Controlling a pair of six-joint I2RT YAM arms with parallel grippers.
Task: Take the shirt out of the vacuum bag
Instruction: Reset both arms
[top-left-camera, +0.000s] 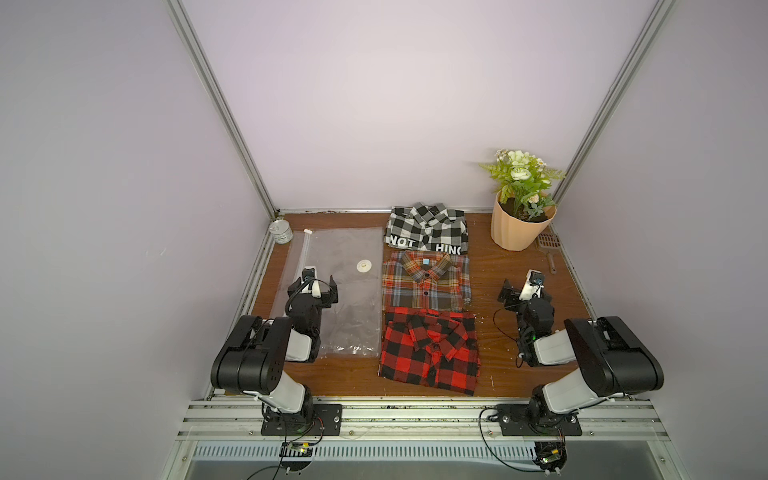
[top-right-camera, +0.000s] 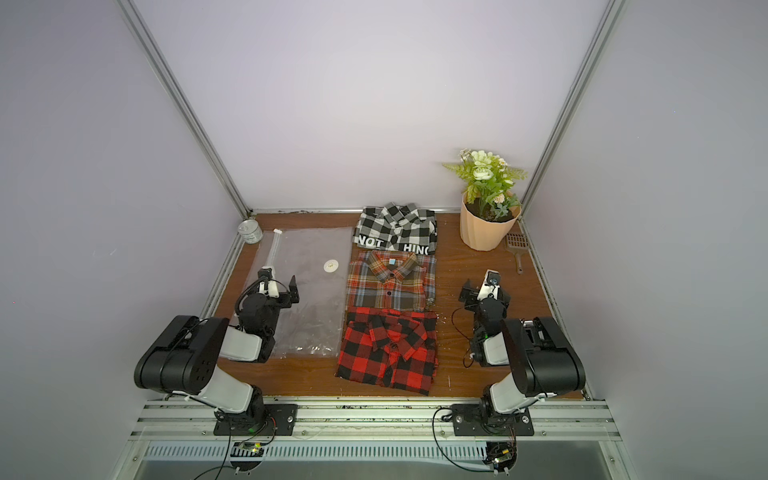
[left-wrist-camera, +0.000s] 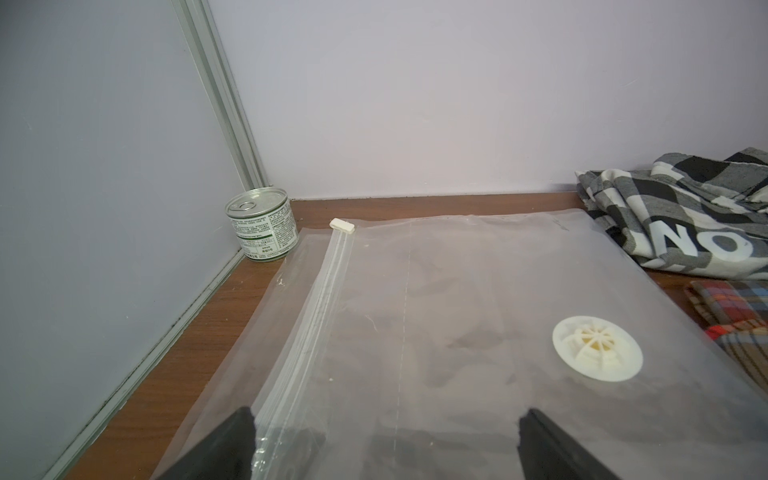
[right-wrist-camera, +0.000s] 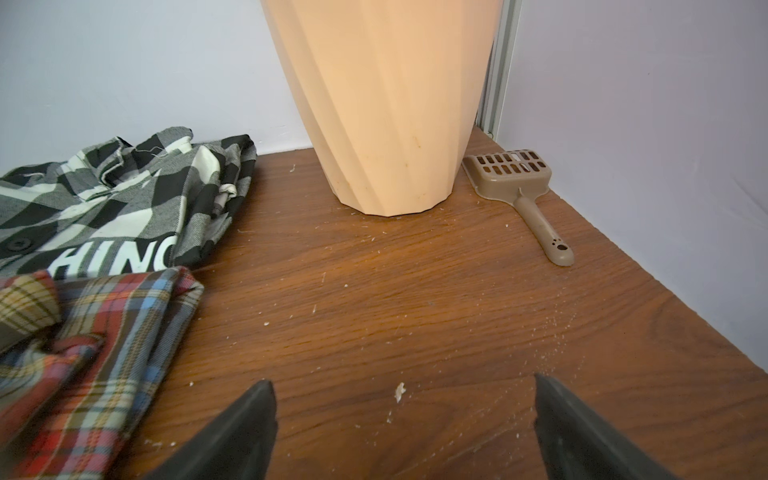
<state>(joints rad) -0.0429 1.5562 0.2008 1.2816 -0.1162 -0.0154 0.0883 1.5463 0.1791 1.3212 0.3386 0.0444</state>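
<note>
Along the brown wooden table's (top-left-camera: 486, 257) left edge, in both top views, the large clear rectangular plastic vacuum bag (top-left-camera: 349, 316) lies flat beside three folded checked shirts (top-left-camera: 426, 282); the left claw (top-left-camera: 314, 286) gapes empty above it. Left wrist: its zip strip (left-wrist-camera: 328, 299) runs between the fingers (left-wrist-camera: 216, 449). Right wrist: the right claw (right-wrist-camera: 403, 382) gapes empty over the table

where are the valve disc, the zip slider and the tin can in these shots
valve disc (left-wrist-camera: 597, 354): left wrist view, on its spoked centre
zip slider (left-wrist-camera: 343, 226): left wrist view, on the middle of the white clip
tin can (left-wrist-camera: 266, 237): left wrist view, on its labelled side
</note>
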